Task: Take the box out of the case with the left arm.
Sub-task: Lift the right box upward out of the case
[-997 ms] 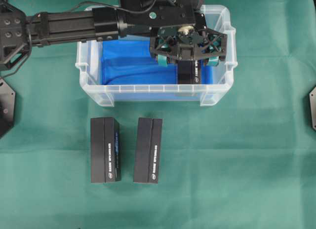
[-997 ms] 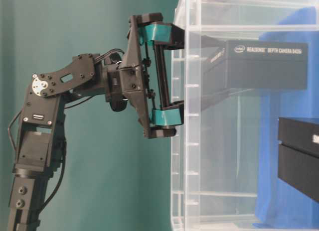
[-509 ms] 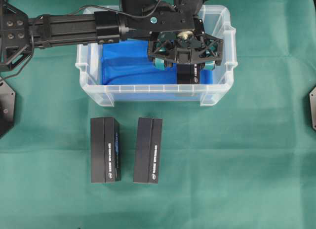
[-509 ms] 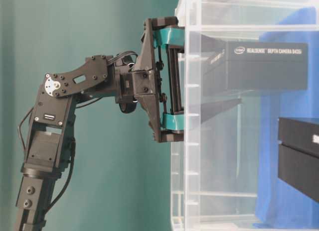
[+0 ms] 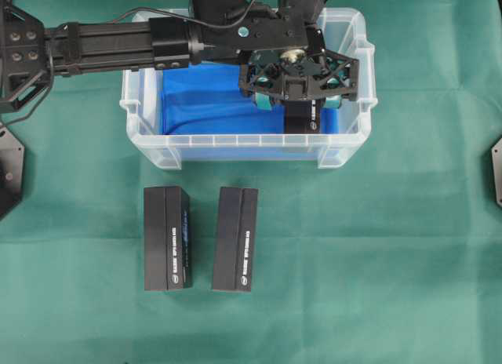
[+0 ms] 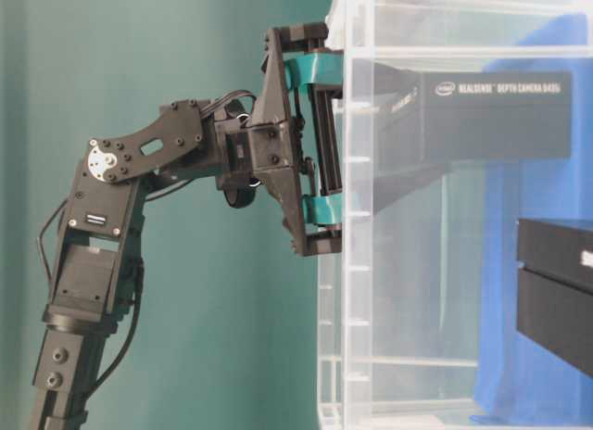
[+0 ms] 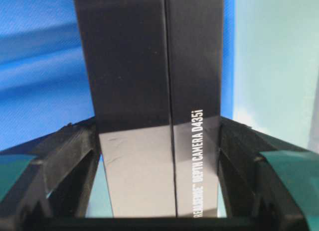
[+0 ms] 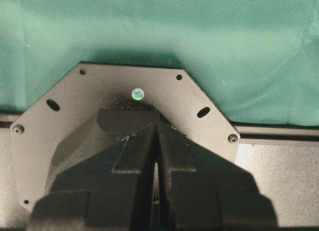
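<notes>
Nearest in the overhead view, two black boxes are seen lying side by side on the green-covered desk (image 5: 392,246): the left spare box (image 5: 166,238) and the right spare box (image 5: 235,238), apart from each other and in front of the case. White lettering is printed along each.

Behind them the case (image 5: 149,136) is set, a clear plastic tub with a rimmed lip and a bright blue lining (image 5: 204,105). In its right half the box (image 5: 301,117) is found, black, with "REALSENSE DEPTH CAMERA D435i" printed along one face. From the table-level view it is seen standing on the floor of the case, behind another black box (image 6: 556,291) in the foreground.

The left hand (image 5: 297,102) is lowered into the case from above on the black left arm (image 5: 110,46), which is stretched in from the left. In the left wrist view the box is framed between the two teal-padded fingers (image 7: 286,176), whose inner faces are drawn up against its long sides; the left hand is thus pinching the box.

The right hand (image 8: 155,171) is shown only by its own wrist camera, with its fingers pressed together over a black base plate (image 8: 65,116) at the edge of the green cloth.
</notes>
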Robot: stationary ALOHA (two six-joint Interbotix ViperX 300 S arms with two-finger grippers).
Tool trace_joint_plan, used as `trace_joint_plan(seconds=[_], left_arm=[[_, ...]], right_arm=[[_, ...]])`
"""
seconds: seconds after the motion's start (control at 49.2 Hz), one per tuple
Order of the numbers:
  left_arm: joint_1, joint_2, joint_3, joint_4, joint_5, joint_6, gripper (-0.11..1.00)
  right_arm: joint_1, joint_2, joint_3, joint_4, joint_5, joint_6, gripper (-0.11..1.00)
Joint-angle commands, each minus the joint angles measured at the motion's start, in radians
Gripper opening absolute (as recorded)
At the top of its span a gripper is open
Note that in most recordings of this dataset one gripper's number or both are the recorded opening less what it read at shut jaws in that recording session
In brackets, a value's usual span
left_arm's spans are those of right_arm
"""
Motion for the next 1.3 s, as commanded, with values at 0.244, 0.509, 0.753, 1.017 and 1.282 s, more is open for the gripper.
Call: trace_joint_plan(seconds=[0.244,0.509,0.753,1.017,1.282], left_arm=[[0.008,-0.032,0.002,0.002,-0.012,0.002,0.61],[0.005,-0.034,0.002,0.002,-0.008,0.002,0.61],[0.005,-0.035,-0.005,-0.002,0.008,0.006,0.61],[0.003,-0.054,-0.049,-0.002,0.080,0.006,0.61],[-0.006,-0.080,-0.130,-0.002,0.175,0.006,0.61]], right_arm=[[0.000,0.005,-0.026,0.002,0.002,0.002,0.01],[0.000,0.005,-0.026,0.002,0.002,0.002,0.01],[0.000,0.005,-0.026,0.002,0.002,0.002,0.01],[0.000,0.005,-0.026,0.002,0.002,0.002,0.01],[0.000,0.005,-0.026,0.002,0.000,0.002,0.01]])
